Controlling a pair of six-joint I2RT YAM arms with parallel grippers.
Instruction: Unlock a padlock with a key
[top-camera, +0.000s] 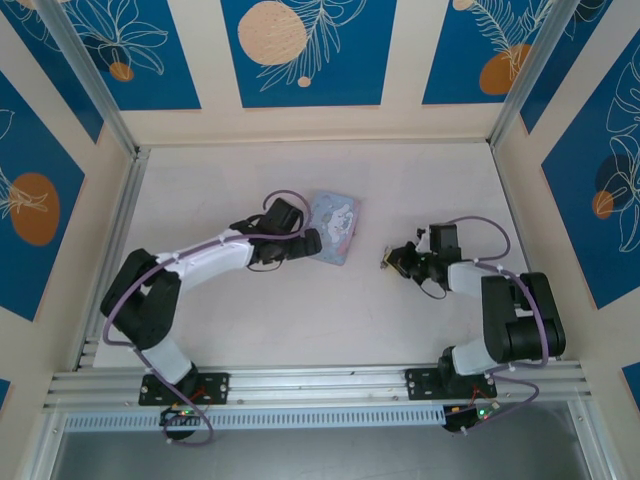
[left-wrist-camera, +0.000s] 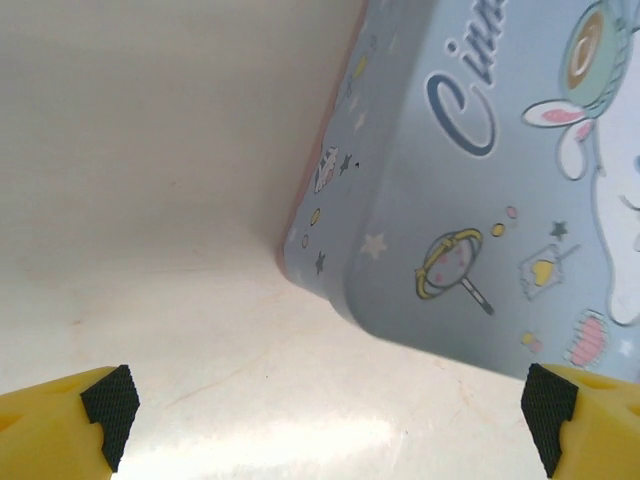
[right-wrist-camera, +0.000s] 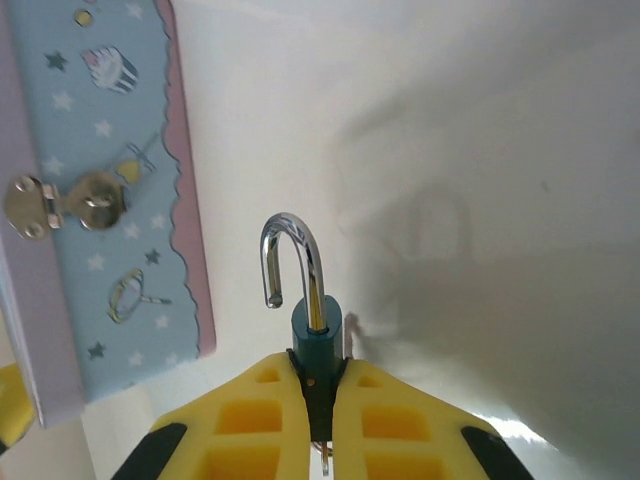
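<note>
Yellow right fingers sit closest to us, clamped on the teal body of the padlock, which stands upright. Its shackle is open, with one end free of the body, and its shadow falls on the table behind. The box stands just left of the padlock, apart from it, with its metal clasp facing us. Left fingers are spread wide, holding nothing, low over the table with the box corner just ahead. From above we see both arms reaching in from a metal rail at the near edge, the box mid-table and the padlock to its right. Table is plain, matte off-white. Walls are cream with blue panels, orange discs and white leaf outlines. Aluminium posts run up the far corners.
</note>
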